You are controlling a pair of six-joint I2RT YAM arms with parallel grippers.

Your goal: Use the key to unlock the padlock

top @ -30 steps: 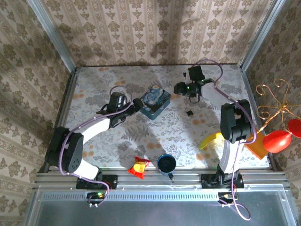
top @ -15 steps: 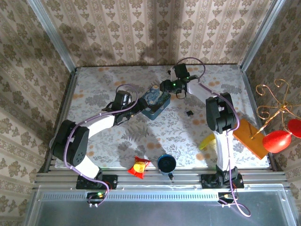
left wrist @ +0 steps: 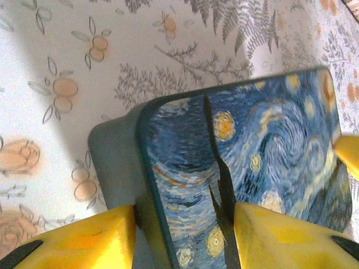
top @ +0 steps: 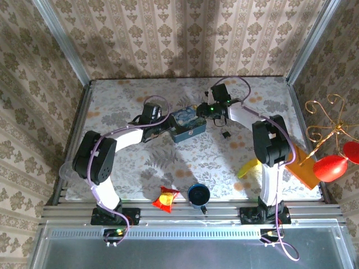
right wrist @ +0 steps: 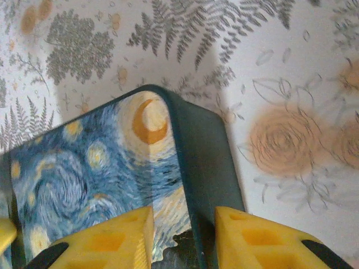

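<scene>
Left wrist view: the left claw [left wrist: 184, 216] has its jaws apart, astride a corner of the blue starry-night tin [left wrist: 269, 145]. One yellow finger sits outside the teal side wall, hard against it, and the other is over the painted lid. A thin dark line runs down the lid between them. Past the tin lies the flowered worktop [left wrist: 50, 67].

In the right wrist view the right claw [right wrist: 184, 218] is also apart, set across another edge of the tin. One finger is above the lid near the crescent moon, and the other is just outside the wall.

In the top external view the two claws meet the tin from opposite sides. The left is at its left end and the right at its far right corner, around the middle of the worktop. The padlock [top: 225, 134] lies on the worktop just right of the tin, near the right claw and touched by neither. Closer to the arm bases, a red and yellow snack packet [top: 166, 198] and a dark blue cup [top: 198, 194] sit near each other. A yellow curved thing [top: 252, 167] lies beside the right arm.
</scene>
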